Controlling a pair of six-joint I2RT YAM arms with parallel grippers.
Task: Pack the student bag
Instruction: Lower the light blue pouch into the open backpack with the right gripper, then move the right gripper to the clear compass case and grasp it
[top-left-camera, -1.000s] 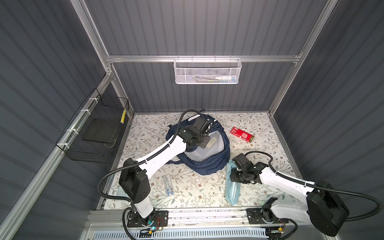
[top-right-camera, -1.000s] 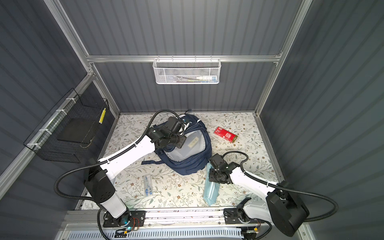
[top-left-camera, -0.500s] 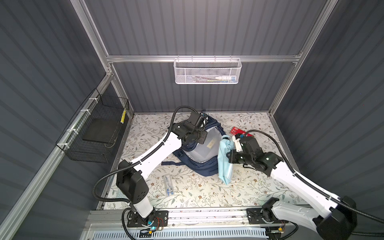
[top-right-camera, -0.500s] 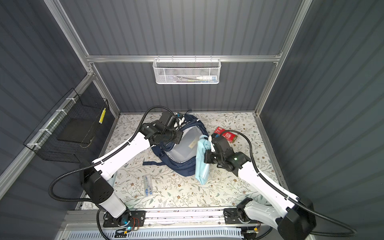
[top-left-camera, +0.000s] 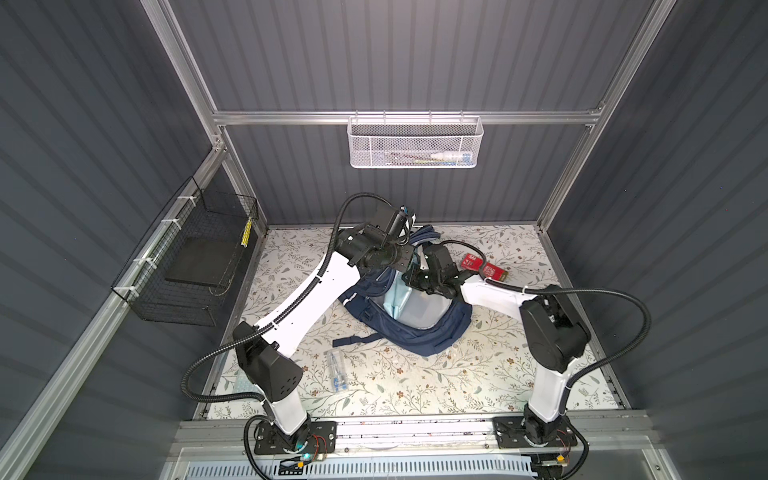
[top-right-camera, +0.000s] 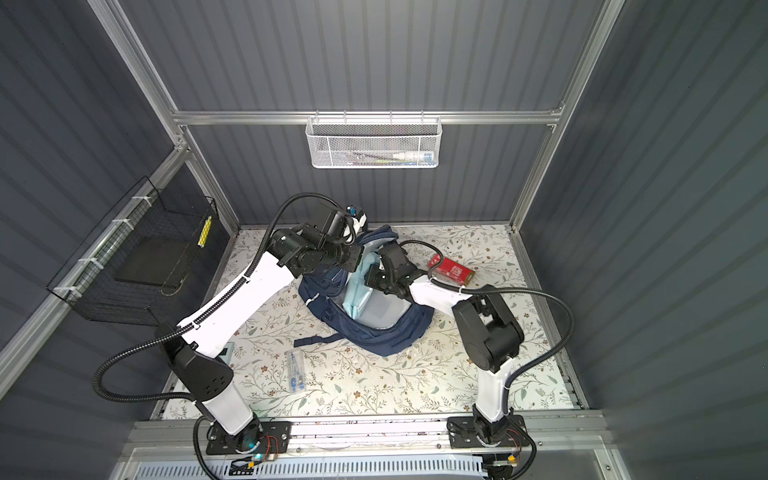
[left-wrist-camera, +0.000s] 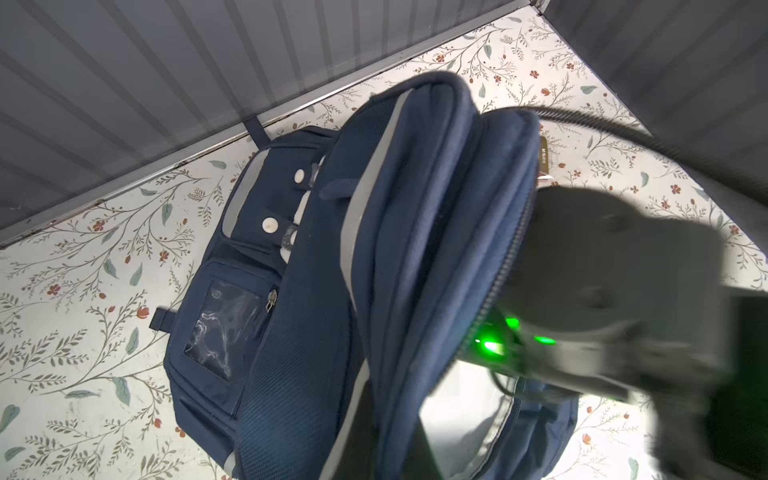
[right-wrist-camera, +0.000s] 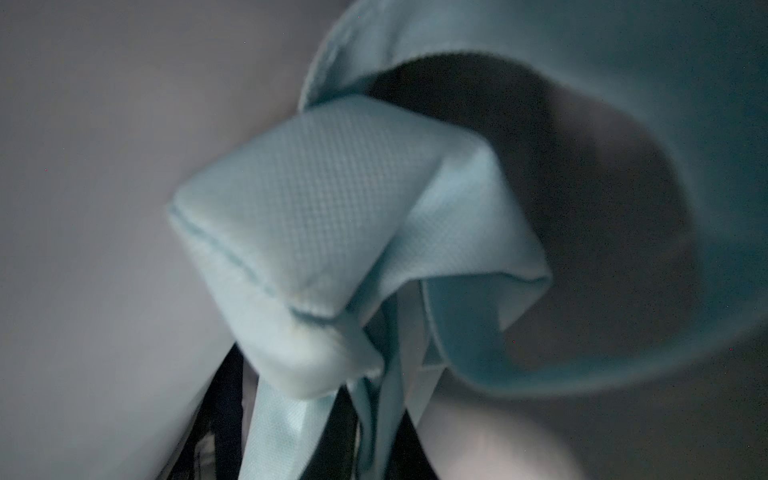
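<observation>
Your right hand has swung the pouch up off the front of the counter. A half-second ago the pouch hung outside the bag; now it stands in the bag's open mouth.

In the right wrist view, pale blue cloth is bunched right against the dark fingers and a strap runs down between them. The fingers are mostly hidden, but they still pinch it.

The pouch's long axis runs from that hand down and toward the front, into the grey-lined main pocket. Its upper end is still above the rim, touching the hand. I judge the coming move turns on this: the pocket lies straight below the hand, along the pouch's length, so releasing it or pushing it down that line should seat it.

Your left hand sits just beside the right, on the far side of the mouth. It is clamped shut on the bag's upper rim and holds it lifted. The right hand is the nearer one to the pouch.

The bag lies at the back middle of the counter. A red box lies near it on the right, and a pen pack lies well in front.
</observation>
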